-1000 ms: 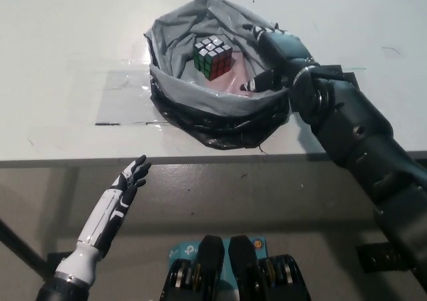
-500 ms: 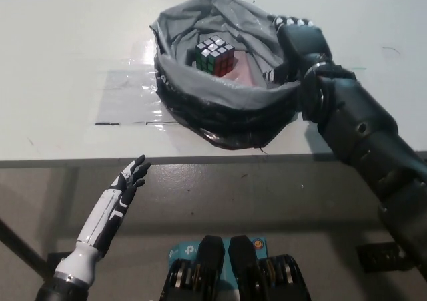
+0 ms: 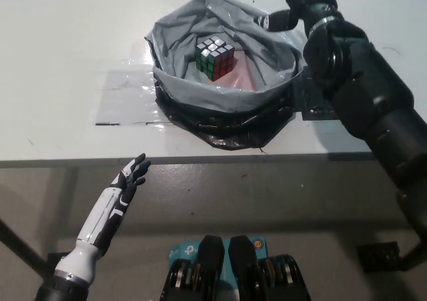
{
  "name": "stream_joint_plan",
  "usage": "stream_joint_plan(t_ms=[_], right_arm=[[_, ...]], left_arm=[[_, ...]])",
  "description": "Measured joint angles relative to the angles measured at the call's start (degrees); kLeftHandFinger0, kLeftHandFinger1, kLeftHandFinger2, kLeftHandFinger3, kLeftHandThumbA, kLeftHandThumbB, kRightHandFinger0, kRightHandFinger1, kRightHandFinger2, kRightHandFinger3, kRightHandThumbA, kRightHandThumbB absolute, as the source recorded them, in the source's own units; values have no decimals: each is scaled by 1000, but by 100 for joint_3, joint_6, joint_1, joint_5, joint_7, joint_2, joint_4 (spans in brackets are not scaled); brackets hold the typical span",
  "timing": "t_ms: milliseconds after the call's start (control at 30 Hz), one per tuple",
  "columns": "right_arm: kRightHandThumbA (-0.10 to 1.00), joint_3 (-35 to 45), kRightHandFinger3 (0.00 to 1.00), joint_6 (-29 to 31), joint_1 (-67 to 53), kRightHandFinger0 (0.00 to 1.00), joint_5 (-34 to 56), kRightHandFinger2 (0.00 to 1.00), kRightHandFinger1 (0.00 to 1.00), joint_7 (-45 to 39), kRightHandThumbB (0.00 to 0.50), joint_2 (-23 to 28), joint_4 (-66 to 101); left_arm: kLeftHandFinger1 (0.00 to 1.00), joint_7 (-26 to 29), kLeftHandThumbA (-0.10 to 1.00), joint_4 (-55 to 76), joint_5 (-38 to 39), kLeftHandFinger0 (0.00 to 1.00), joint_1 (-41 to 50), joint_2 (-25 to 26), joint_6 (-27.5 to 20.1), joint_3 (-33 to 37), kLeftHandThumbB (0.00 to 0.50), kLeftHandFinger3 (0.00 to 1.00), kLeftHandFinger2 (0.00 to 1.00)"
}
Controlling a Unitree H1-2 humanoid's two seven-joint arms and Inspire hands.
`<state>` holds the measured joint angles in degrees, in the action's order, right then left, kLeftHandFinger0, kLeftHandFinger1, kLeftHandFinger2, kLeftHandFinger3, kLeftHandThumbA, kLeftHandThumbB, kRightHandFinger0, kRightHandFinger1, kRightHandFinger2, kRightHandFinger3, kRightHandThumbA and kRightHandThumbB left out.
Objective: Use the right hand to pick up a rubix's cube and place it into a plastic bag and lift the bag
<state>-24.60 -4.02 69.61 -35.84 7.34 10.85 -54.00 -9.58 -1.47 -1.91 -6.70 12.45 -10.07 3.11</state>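
Cube (image 3: 214, 59) sits inside bag (image 3: 200, 94) | my right hand (image 3: 300, 4) above bag's 2 o'clock rim, grip unclear, can't tell | left hand (image 3: 127, 184) wide, idle in front of table

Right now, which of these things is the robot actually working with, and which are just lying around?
Part of the job:
rubix's cube
plastic bag
right hand above the bag's rim

Just there:
clear sheet on the table
left hand, resting in front of the table edge

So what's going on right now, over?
Right hand above bag far rim, grip unclear. Cube inside bag, bag on table. Left hand open, idle in front of table edge. Nothing blocking.
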Motion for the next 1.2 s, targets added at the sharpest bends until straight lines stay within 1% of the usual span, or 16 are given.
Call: stream_joint_plan(t_ms=[100, 167, 200, 267, 300, 433, 833, 1033, 1100, 1200], right_arm=[[828, 98, 1000, -47, -1, 1000, 56, 1000, 1000, -122, 465, 7, 25], [827, 137, 1000, -87, -12, 1000, 85, 1000, 1000, -198, 464, 13, -5], [832, 144, 1000, -93, -16, 1000, 91, 1000, 1000, -212, 472, 16, -10], [837, 188, 1000, -113, -28, 1000, 131, 1000, 1000, -298, 470, 21, -38], [863, 193, 1000, -115, -32, 1000, 140, 1000, 1000, -315, 481, 22, -46], [899, 206, 1000, -135, -57, 1000, 190, 1000, 1000, -412, 499, 22, -187], [907, 387, 1000, -154, -225, 1000, 364, 1000, 1000, -518, 500, -1, -619], [885, 406, 1000, -300, -232, 1000, 436, 1000, 1000, -611, 488, -47, -872], [881, 406, 1000, -372, -230, 1000, 442, 1000, 1000, -633, 494, -69, -989], [909, 424, 1000, -457, -230, 1000, 467, 1000, 1000, -691, 491, -98, -1128]], left_arm=[[1000, 0, 1000, 0, -1, 1000, -21, 1, 0, 0, 193, 1000, 1000], [1000, -1, 1000, 0, 0, 1000, -27, 10, 0, 0, 179, 1000, 1000], [1000, -3, 1000, 0, 0, 1000, -29, 13, 0, 0, 178, 1000, 1000], [1000, -5, 1000, 0, 4, 1000, -37, 28, 0, 0, 175, 1000, 1000], [1000, -5, 1000, 0, 7, 1000, -37, 29, 0, 0, 177, 1000, 1000], [1000, -16, 1000, 0, 29, 1000, -37, 30, 0, 1, 169, 1000, 1000], [1000, -47, 1000, 0, 26, 1000, -32, 28, -1, 1, 162, 1000, 1000], [1000, -60, 1000, 0, 29, 1000, -17, 27, -1, -1, 167, 1000, 1000], [1000, -64, 1000, 0, 30, 1000, -16, 27, -1, -1, 168, 1000, 1000], [1000, -71, 1000, -1, 37, 1000, -14, 26, -1, -3, 169, 1000, 1000]])
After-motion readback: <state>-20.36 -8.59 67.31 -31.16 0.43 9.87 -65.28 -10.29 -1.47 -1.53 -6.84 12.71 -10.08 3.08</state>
